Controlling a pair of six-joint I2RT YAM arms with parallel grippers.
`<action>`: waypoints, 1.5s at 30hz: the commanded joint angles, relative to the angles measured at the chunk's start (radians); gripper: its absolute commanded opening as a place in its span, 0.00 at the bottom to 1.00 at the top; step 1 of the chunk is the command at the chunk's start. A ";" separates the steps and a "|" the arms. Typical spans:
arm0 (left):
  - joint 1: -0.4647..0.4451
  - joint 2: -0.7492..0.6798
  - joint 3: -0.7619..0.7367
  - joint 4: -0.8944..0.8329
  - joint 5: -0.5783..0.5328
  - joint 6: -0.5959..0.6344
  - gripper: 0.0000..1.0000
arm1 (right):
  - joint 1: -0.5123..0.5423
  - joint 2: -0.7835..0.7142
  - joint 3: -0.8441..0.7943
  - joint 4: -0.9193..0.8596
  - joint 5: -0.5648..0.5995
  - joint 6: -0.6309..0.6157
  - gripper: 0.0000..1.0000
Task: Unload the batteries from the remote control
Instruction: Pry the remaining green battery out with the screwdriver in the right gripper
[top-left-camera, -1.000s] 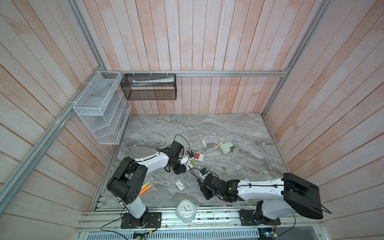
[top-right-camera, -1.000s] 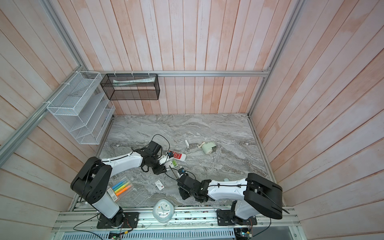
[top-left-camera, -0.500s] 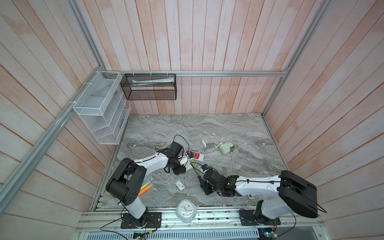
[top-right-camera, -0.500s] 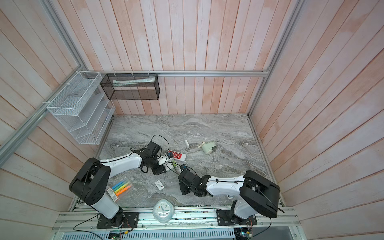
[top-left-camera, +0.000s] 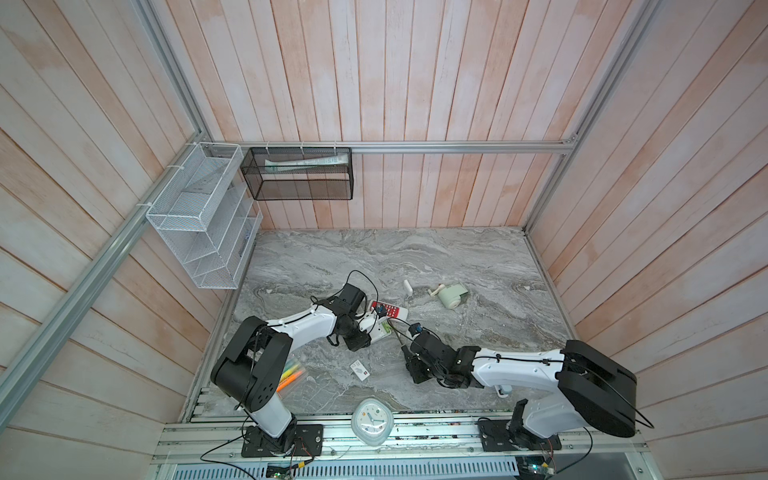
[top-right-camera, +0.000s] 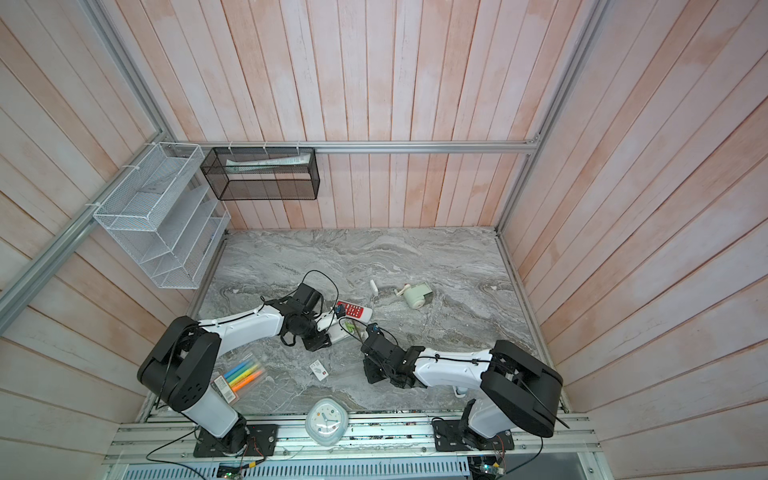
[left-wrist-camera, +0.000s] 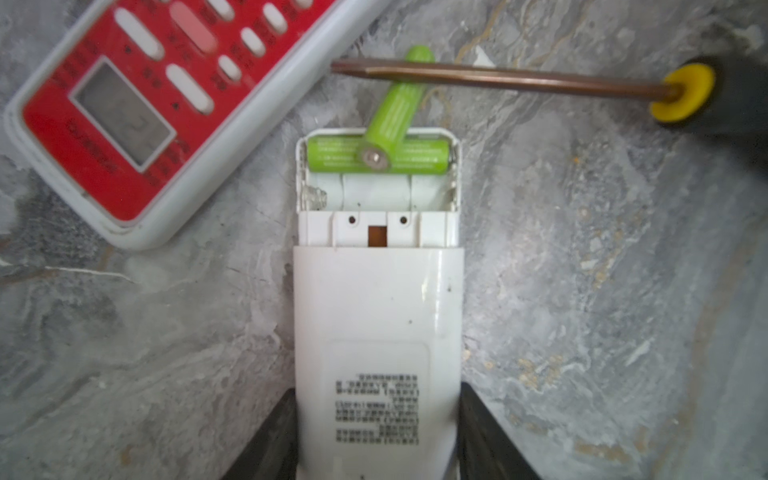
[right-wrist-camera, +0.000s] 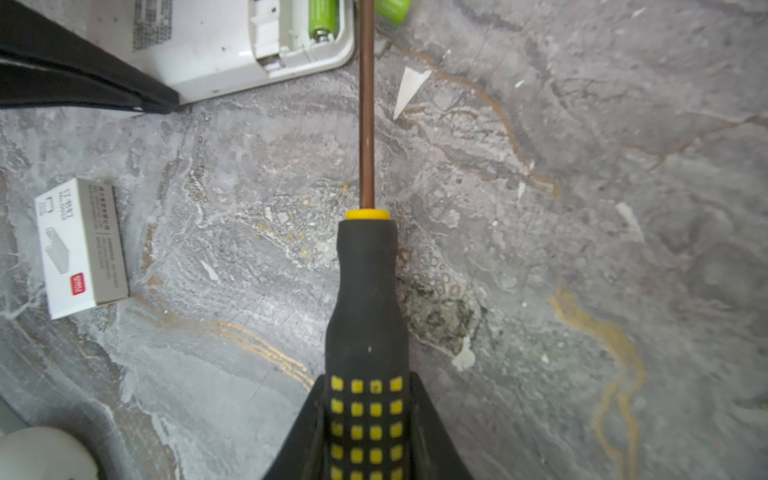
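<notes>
My left gripper (left-wrist-camera: 377, 399) is shut on the white remote control (left-wrist-camera: 378, 316), which lies back up with its battery bay uncovered. One lime green battery (left-wrist-camera: 419, 156) lies in the bay. A second green battery (left-wrist-camera: 395, 108) is tilted out across it and over the remote's end. My right gripper (right-wrist-camera: 365, 399) is shut on a black-and-yellow screwdriver (right-wrist-camera: 365, 291). The screwdriver's shaft (left-wrist-camera: 498, 79) crosses the tilted battery's far end. In both top views the grippers (top-left-camera: 365, 332) (top-right-camera: 370, 361) meet at the remote (top-right-camera: 338, 332), near the table's middle.
A red-faced remote (left-wrist-camera: 137, 104) lies right beside the white one. A small staple box (right-wrist-camera: 81, 247), a pack of highlighters (top-left-camera: 291, 372) and a clock (top-left-camera: 372, 419) sit toward the front. A green sharpener (top-left-camera: 453, 295) lies further back. Mesh racks (top-left-camera: 199, 216) hang on the walls.
My right arm has moved the screwdriver a little further from the front edge, at the white remote's open end. The left arm and the remote have not moved.
</notes>
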 joint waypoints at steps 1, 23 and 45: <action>-0.002 -0.022 0.016 -0.063 -0.022 0.007 0.50 | -0.006 0.000 -0.001 -0.055 0.018 0.001 0.00; -0.053 0.027 0.024 -0.041 -0.080 -0.187 0.50 | -0.020 -0.058 0.141 -0.273 -0.163 -0.027 0.00; -0.150 0.032 0.029 -0.026 -0.197 -0.311 0.48 | -0.052 0.106 0.344 -0.512 -0.174 0.020 0.00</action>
